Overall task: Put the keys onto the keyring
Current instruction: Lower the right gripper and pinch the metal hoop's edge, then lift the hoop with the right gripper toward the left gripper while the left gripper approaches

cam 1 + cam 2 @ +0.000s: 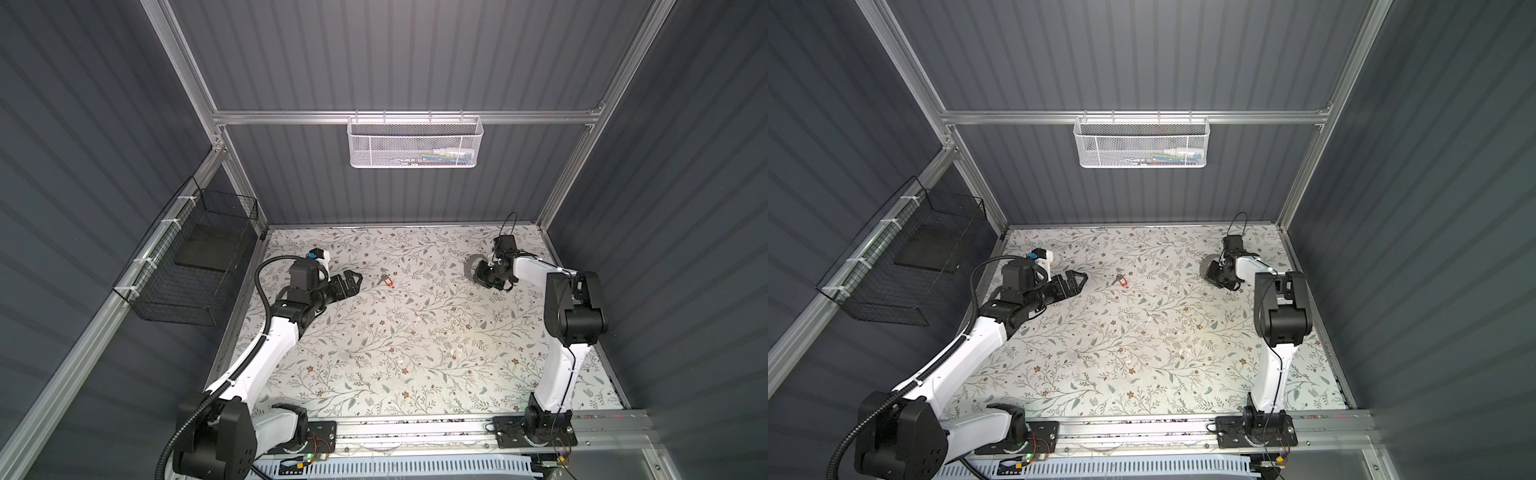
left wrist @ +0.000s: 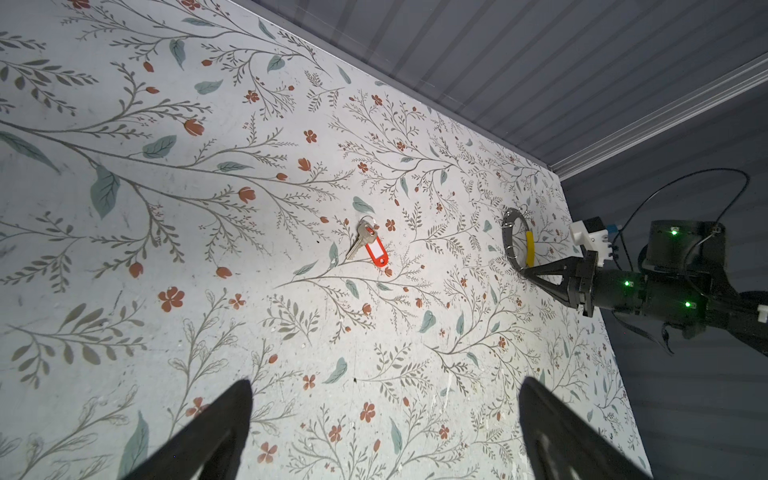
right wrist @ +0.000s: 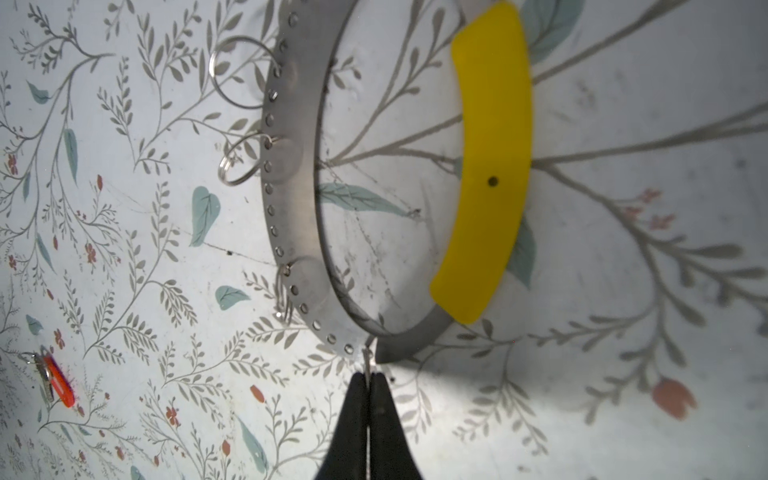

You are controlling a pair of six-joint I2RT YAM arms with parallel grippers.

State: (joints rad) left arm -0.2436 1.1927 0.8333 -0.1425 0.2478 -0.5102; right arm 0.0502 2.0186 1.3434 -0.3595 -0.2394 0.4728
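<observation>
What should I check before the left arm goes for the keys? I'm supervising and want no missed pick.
1. Left gripper open: ok, jaws stand wide.
2. Keys reachable: ok, they lie flat and uncovered on the table, ahead of the left gripper.
3. Path to the keys free: ok, only bare table lies between.
4. Right gripper shut: ok, jaws closed at the rim of the keyring.
5. Its grip: ok, it appears to pinch a small split ring hanging on that rim.
6. Keyring lifted off the table: cannot tell.
</observation>
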